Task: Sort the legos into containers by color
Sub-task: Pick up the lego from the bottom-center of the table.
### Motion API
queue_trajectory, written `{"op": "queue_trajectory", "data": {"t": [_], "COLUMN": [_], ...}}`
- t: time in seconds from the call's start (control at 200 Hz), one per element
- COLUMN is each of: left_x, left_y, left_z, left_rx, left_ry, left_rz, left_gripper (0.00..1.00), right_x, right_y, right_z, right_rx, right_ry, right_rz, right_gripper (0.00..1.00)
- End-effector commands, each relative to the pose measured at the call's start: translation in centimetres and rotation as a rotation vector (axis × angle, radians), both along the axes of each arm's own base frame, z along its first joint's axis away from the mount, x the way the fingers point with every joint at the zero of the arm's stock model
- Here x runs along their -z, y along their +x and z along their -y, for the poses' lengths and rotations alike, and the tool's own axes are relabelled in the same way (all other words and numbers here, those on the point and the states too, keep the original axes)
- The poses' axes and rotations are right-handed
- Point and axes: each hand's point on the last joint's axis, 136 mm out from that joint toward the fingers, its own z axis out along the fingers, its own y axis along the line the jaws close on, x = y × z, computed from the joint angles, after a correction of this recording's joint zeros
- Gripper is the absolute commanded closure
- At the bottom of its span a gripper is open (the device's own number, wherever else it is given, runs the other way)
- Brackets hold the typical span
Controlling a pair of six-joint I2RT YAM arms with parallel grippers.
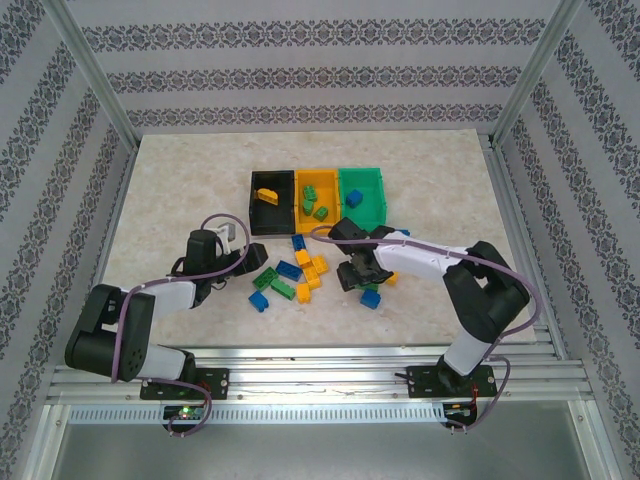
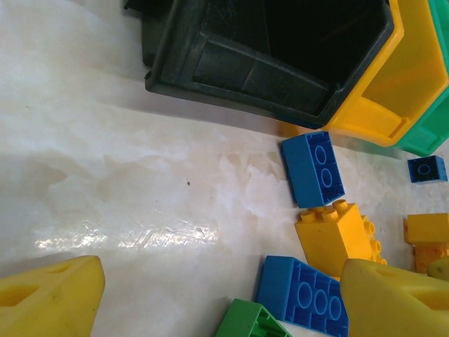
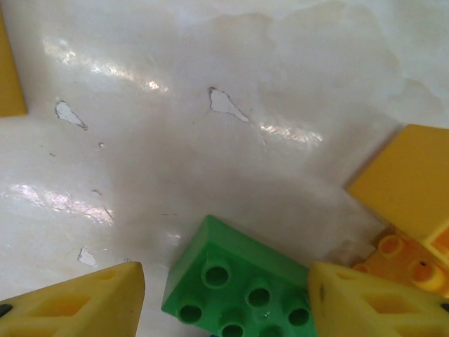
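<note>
Glossy plastic legos [image 2: 312, 168] lie on a smooth, shiny marble-look table [image 2: 105, 175], chipped in spots

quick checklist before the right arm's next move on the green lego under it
1. Right gripper jaws apart: ok.
2. Green brick between its fingers, flat on the table, studs up: ok.
3. Fingers free of neighbours: cannot tell; an orange brick sits right beside one finger.
4. Bin for greens: the orange-yellow bin already holds green bricks, with room left: ok.
5. Left gripper open and apart from the right arm: ok.
</note>
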Motion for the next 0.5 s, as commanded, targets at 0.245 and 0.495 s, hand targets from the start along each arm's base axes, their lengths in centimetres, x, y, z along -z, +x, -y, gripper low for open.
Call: {"op": "queue_trajectory", "data": {"t": [0.245,0.495], "left_x": [-1.8,-1.9], "left_y": [0.9,0.9], "left_z": [-0.5,-0.4], "left_rx": [-0.011,-0.009], "left_ry": [0.009,0.002], "left_rz": [0.069,0.072], "left_gripper": [0.13,0.13], "right_x": [0.8,0.3], "right_y": [-2.2,-2.3], "right_z": [0.6,1.4], "right_rx": [-0.048,-0.030], "right_ry": [-0.049,-0.011], "right_rz": [-0.067,-0.077], "right_gripper": [0.33,0.32]}}
